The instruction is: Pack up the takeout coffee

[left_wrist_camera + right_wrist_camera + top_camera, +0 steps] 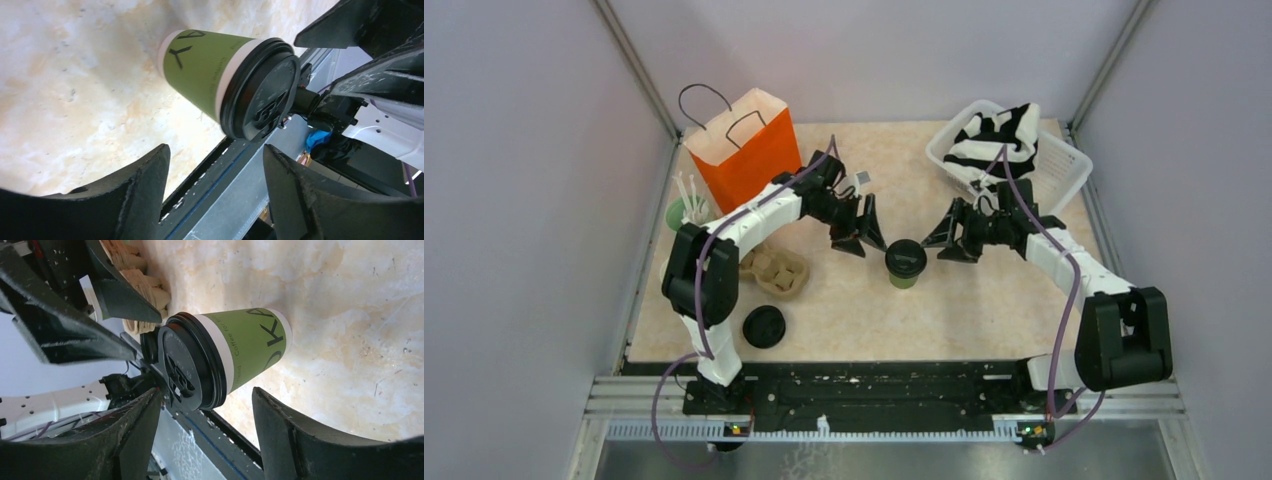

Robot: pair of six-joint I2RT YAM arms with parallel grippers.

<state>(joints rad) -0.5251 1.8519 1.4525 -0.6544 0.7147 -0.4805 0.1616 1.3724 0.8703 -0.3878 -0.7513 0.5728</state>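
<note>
The takeout coffee (905,264), a green paper cup with a black lid, stands upright on the table's middle. It shows in the left wrist view (220,75) and the right wrist view (235,352). My left gripper (864,232) is open and empty just left of the cup, not touching it; its fingers (145,190) frame empty space. My right gripper (952,238) is open and empty just right of the cup, apart from it; its fingers (280,430) hold nothing. The orange paper bag (744,150) stands open at the back left.
A white basket (1064,165) with a black-and-white cloth (999,135) sits back right. A cardboard cup carrier (776,270), a loose black lid (764,326) and a green cup of white stirrers (686,212) lie left. Walls enclose three sides.
</note>
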